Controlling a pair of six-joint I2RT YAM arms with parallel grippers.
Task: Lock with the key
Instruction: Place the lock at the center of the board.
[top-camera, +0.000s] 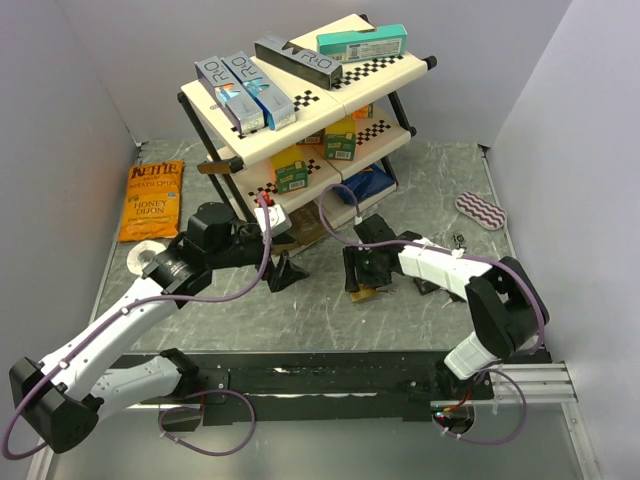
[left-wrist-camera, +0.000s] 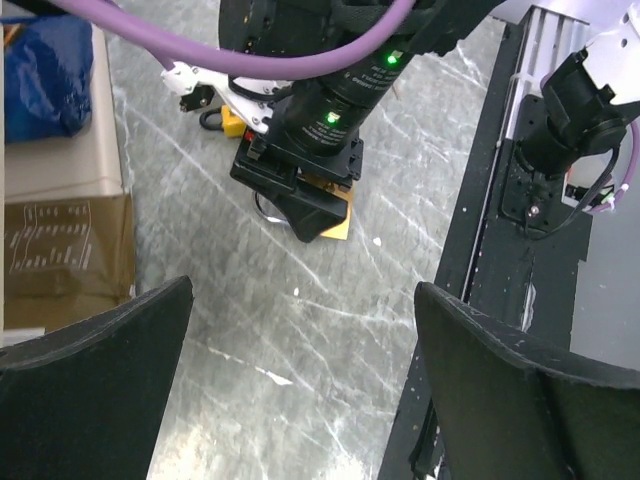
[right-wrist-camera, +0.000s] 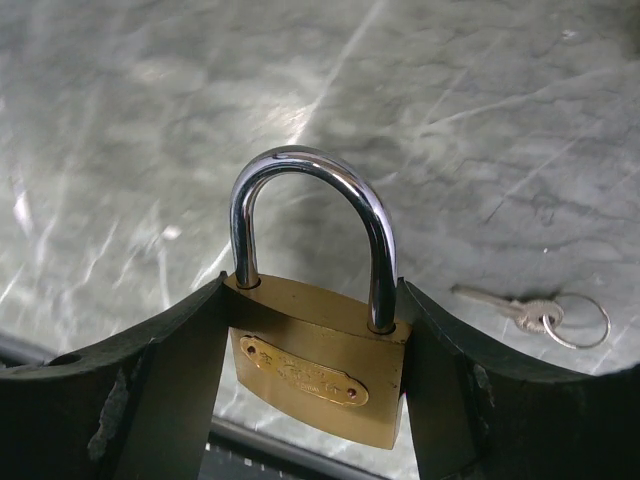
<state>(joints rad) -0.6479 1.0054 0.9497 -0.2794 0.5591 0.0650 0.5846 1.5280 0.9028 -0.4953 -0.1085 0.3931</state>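
Right gripper (right-wrist-camera: 312, 335): clenched on the brass padlock (right-wrist-camera: 318, 372), one finger pressed against each side of its body.
Padlock: upright between the fingers, both shackle legs meeting the body, the arch above the fingertips.
Key (right-wrist-camera: 505, 305): flat on the marbled table (right-wrist-camera: 130, 120), on a ring, to the right of the padlock and apart from it.
Left gripper (left-wrist-camera: 300, 350): spread wide above the table, nothing between its fingers.

Brass padlock (right-wrist-camera: 318, 375) with glossy chrome shackle (right-wrist-camera: 310, 215); smooth marbled tabletop (right-wrist-camera: 140, 110).
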